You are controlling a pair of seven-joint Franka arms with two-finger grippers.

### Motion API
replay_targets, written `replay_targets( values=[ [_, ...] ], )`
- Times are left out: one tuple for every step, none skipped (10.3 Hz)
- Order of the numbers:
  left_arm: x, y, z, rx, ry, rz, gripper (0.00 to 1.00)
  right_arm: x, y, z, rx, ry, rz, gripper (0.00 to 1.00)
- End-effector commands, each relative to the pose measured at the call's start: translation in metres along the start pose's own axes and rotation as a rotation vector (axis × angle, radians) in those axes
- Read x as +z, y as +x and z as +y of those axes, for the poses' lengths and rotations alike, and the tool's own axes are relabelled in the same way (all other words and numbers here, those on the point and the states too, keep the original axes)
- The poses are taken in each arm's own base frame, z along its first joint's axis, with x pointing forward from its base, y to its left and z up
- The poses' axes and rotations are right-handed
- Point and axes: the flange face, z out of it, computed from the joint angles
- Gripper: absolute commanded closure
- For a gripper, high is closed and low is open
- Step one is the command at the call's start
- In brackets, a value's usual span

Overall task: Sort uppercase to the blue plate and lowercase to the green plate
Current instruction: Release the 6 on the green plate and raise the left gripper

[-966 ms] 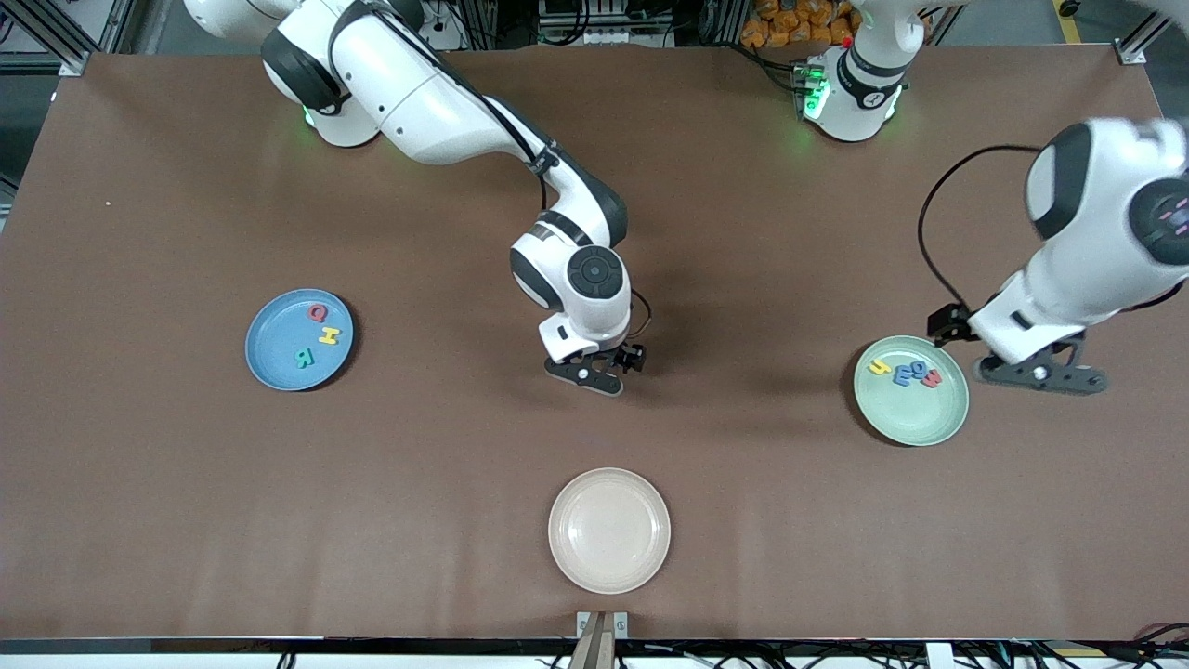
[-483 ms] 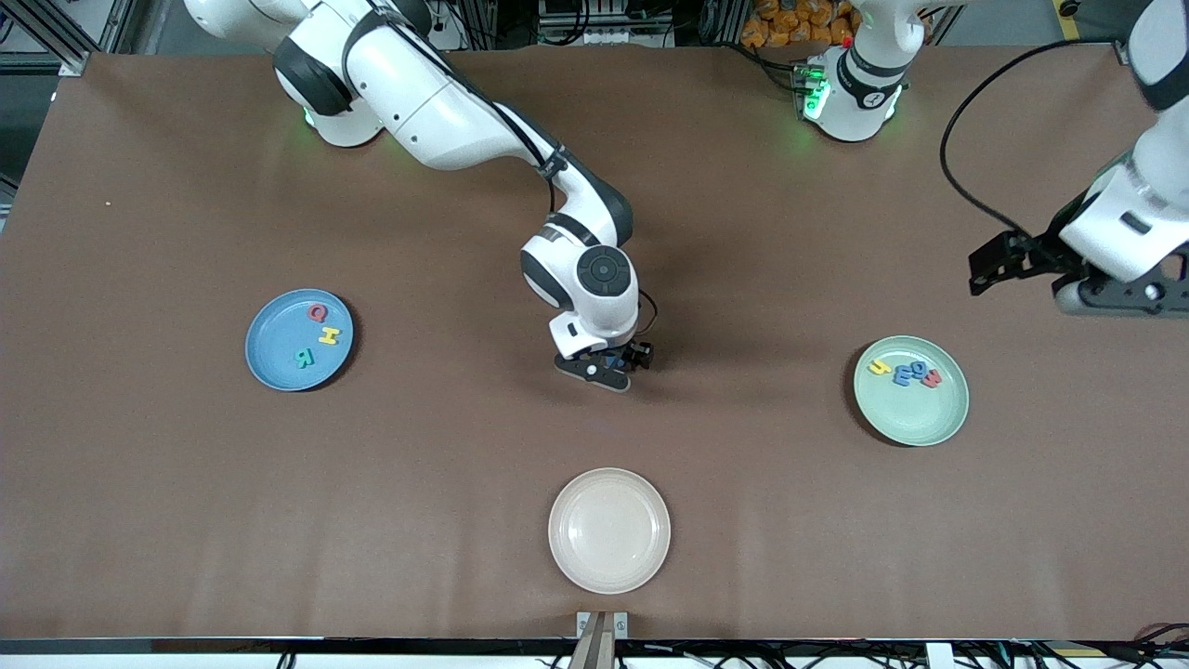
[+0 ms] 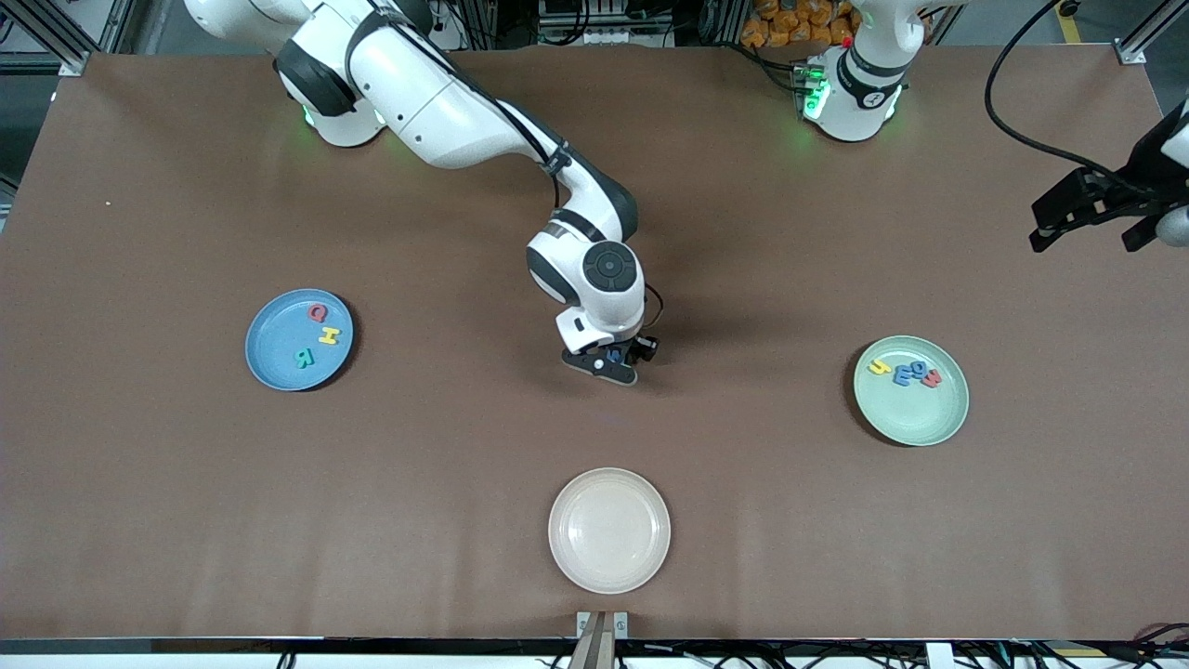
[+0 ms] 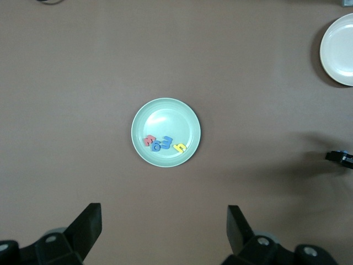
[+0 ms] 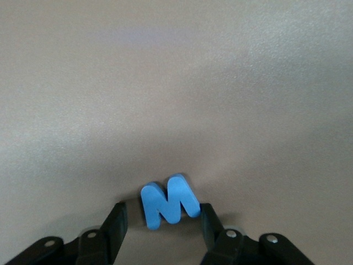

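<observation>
The right wrist view shows what the front view hides: a blue foam W (image 5: 169, 205) lying flat on the brown table (image 3: 446, 446), between the spread fingers (image 5: 114, 227) of the right gripper (image 5: 162, 226). One finger touches or nearly touches the letter's edge and the other stands a little apart from it, so the letter is bracketed but not yet pinched. In the front view the right gripper (image 3: 608, 360) is down at the table near its middle, farther from the front camera than the beige plate (image 3: 608, 530), and only a speck of blue shows under it.

The left wrist view looks straight down on the green plate (image 4: 165, 118), with the left gripper (image 4: 164, 232) high above the table, its fingers (image 4: 88, 223) spread wide and holding nothing. In the front view the left gripper (image 3: 1101, 209) hangs at the left arm's end of the table, over bare table farther from the front camera than the green plate (image 3: 915, 413).

The green plate holds four letters in a row: yellow h (image 3: 878, 367), blue m (image 3: 902, 374), blue g (image 3: 917, 370) and red w (image 3: 933, 377). The blue plate (image 3: 274, 362), toward the right arm's end, holds red Q (image 3: 318, 313), yellow H (image 3: 329, 335) and teal R (image 3: 304, 357). The beige plate has nothing in it.
</observation>
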Motion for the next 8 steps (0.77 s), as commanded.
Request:
replay_targets(
  values=[
    [-0.005, -0.006, -0.003, -0.004, -0.009, -0.032, 0.00, 0.009, 0.003, -0.001, -0.014, -0.007, 0.021, 0.42],
    [-0.006, -0.007, -0.003, -0.004, -0.009, -0.034, 0.00, 0.009, 0.004, 0.000, -0.020, -0.008, 0.023, 0.42],
    [-0.005, -0.009, -0.006, -0.010, -0.017, -0.046, 0.00, 0.008, 0.005, 0.001, -0.037, -0.013, 0.026, 0.42],
    [-0.003, -0.011, -0.004, -0.020, -0.022, -0.068, 0.00, 0.008, 0.006, 0.001, -0.043, -0.015, 0.031, 0.42],
    [0.000, -0.015, -0.001, -0.022, -0.020, -0.102, 0.00, 0.008, 0.007, 0.002, -0.045, -0.015, 0.033, 0.43],
    [0.001, -0.017, 0.000, -0.020, -0.019, -0.117, 0.00, 0.008, 0.007, 0.002, -0.052, -0.016, 0.034, 0.47],
    [0.003, -0.018, 0.000, -0.021, -0.018, -0.126, 0.00, 0.009, 0.007, 0.002, -0.068, -0.021, 0.034, 0.51],
    [0.005, -0.018, -0.001, -0.023, -0.018, -0.130, 0.00, 0.009, 0.007, 0.003, -0.068, -0.023, 0.034, 0.54]
  ],
)
